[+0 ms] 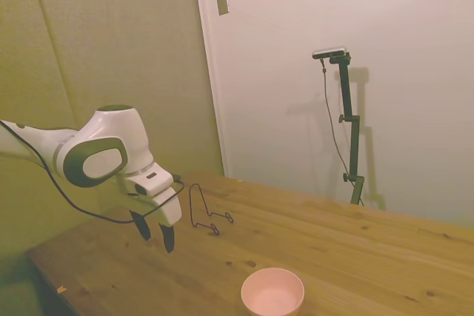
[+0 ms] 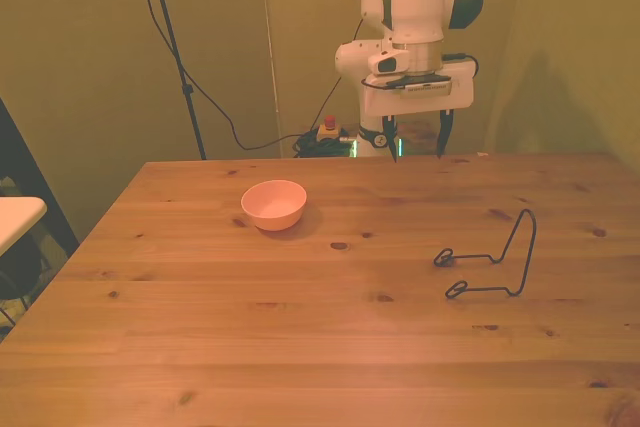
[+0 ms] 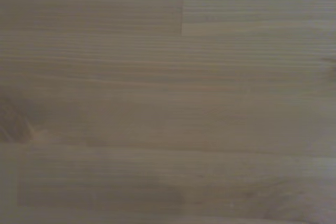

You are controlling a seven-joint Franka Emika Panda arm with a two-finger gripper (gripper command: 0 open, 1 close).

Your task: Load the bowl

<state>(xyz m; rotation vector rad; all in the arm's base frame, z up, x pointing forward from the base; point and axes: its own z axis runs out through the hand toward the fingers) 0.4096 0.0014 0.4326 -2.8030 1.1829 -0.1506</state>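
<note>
1 pink bowl [image 2: 274, 203], 1 black wire stand [image 2: 492, 259], 1 wooden table [image 2: 300, 347], 1 gripper [image 2: 416, 147].

A plain indoor room set up as a robot test space. A white robot arm [image 2: 420, 7] is mounted at the far edge of a knotty pine table [image 2: 300, 347]. Bare pale walls surround it, with a white door [image 1: 333, 72] and a wall switch plate [image 1: 222, 1]. Black cables [image 2: 215, 112] trail to the floor, near a red-buttoned emergency stop box [image 2: 327, 128].
</note>
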